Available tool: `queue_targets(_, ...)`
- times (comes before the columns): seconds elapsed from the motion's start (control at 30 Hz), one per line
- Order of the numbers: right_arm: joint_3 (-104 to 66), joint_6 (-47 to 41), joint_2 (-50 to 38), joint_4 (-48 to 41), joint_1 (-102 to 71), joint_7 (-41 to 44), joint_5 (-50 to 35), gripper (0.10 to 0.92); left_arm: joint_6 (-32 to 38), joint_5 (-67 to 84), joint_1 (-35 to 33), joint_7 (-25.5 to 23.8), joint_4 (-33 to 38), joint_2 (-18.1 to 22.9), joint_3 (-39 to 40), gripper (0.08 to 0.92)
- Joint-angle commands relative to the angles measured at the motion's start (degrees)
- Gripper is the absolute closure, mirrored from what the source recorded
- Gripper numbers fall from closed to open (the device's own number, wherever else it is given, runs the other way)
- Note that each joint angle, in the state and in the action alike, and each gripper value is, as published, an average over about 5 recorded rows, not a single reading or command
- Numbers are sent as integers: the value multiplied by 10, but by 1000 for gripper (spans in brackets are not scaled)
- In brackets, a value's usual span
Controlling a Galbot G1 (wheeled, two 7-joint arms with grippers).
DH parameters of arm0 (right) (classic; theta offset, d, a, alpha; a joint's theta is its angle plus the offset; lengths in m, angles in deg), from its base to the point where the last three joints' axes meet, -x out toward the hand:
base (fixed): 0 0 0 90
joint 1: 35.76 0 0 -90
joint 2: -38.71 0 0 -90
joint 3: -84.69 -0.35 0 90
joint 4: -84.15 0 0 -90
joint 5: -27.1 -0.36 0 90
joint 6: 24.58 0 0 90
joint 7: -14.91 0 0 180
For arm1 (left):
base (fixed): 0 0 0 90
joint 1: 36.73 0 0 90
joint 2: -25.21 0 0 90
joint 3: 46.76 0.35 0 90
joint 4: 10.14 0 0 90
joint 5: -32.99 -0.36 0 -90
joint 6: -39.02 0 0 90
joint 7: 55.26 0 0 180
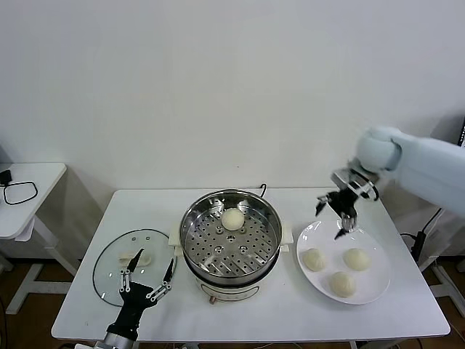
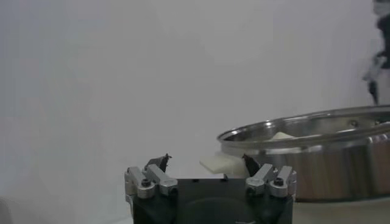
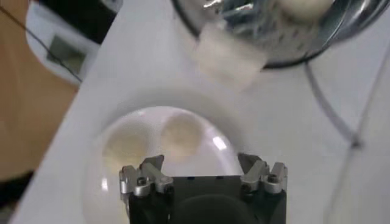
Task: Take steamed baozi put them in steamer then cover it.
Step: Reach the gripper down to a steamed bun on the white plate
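Note:
The steamer (image 1: 231, 240) stands mid-table with one steamed baozi (image 1: 232, 219) on its perforated tray. Three more baozi (image 1: 314, 259) (image 1: 356, 258) (image 1: 343, 284) lie on a white plate (image 1: 378, 291) to its right. My right gripper (image 1: 333, 218) hangs open and empty above the plate's far left rim; its wrist view shows two baozi (image 3: 180, 134) (image 3: 125, 146) beyond the gripper (image 3: 201, 161). The cover (image 1: 109, 273) lies flat on the table, left of the steamer. Open and empty, my left gripper (image 1: 149, 270) (image 2: 206, 161) hovers well above the table's front left part.
A small white side table (image 1: 29, 196) with a black cable loop stands off to the left. The steamer's cord (image 1: 261, 190) trails behind it. A plain wall rises behind the table. The plate sits close to the table's right edge.

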Motion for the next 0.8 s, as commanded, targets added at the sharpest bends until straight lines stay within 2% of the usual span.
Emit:
queue_targets(0.03,-10,-42,-35,-19,-103,-83,-36,203,-1,0,0,1,-1,1,0,177)
queue_targets(0.4,-54,-37,23,-71,-149,-104,-16,203,0,0,-1,3,-6,3,-8,177)
queue_targets(0.8,-58,-34,45,-82,-162,-108,-11,203,-1,2,1,4,-10,2,-14,177)
